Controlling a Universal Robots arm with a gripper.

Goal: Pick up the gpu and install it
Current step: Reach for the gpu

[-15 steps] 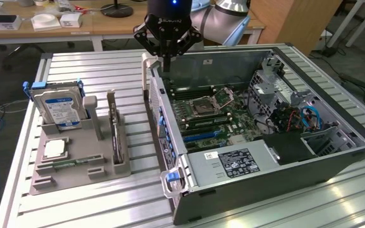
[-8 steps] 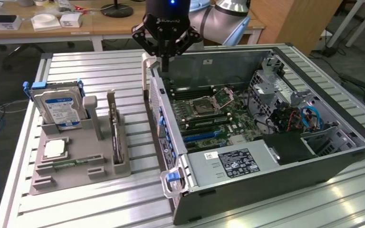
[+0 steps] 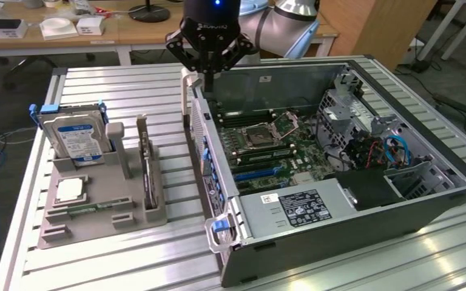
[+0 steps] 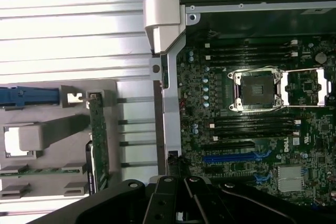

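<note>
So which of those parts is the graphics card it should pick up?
Find the grey holder beside the open computer case. The gpu stands on edge along the holder's side nearest the case. It is a thin board, unlike the thick labelled hard drive or the flat square processor chip.

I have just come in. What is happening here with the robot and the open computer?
A robot arm is at work on installing the gpu, but the card is not yet picked up. It stands on its edge in the grey holder, near the hard drive and the processor chip. The gripper is shut, holds nothing, and hangs above the wall of the open computer case that faces the holder. The blue slot on the motherboard has no card in it.
</note>
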